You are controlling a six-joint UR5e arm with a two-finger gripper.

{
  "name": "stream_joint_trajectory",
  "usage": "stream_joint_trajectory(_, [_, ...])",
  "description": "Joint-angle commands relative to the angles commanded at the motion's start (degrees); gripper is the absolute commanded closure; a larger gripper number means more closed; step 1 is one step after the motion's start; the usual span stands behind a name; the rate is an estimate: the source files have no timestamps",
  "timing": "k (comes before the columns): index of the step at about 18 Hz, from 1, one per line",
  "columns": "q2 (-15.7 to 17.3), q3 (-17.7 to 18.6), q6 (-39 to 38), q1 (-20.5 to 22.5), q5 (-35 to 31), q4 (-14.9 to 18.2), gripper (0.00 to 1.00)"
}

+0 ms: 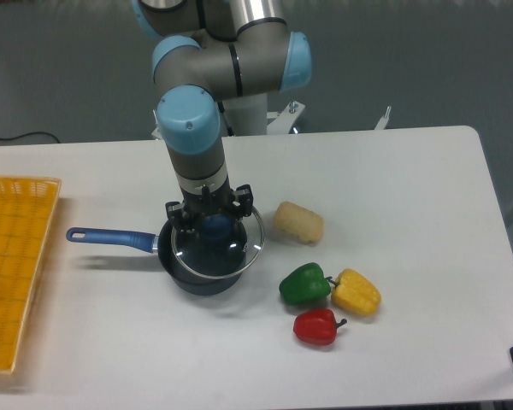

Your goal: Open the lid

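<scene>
Gripper [212, 224]: two-finger, pointing straight down, clenched on the blue knob [215, 226] at the centre of the lid. Lid [218, 244]: round clear glass, metal rim, held just above the saucepan and offset toward its right side, roughly level. Saucepan [194, 275]: dark blue, long handle [108, 238] pointing left, standing on the white table [393, 188]. Just right of the pan: a pale bread roll [298, 222]; nearer the front edge, green pepper [305, 284], yellow pepper [356, 291] and red pepper [317, 326] clustered together. Far left: yellow basket [13, 265]. Handling note: lift the lid well clear of the rim, keep it level, carry it to bare table away from the roll and peppers, release only once set down.
</scene>
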State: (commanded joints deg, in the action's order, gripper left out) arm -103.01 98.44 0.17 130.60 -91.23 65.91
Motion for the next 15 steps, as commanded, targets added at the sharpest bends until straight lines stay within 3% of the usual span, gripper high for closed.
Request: stream_joint_trajectory(15, [0.27,-2.37,5.27,3.25,0.09,1.76,0.37])
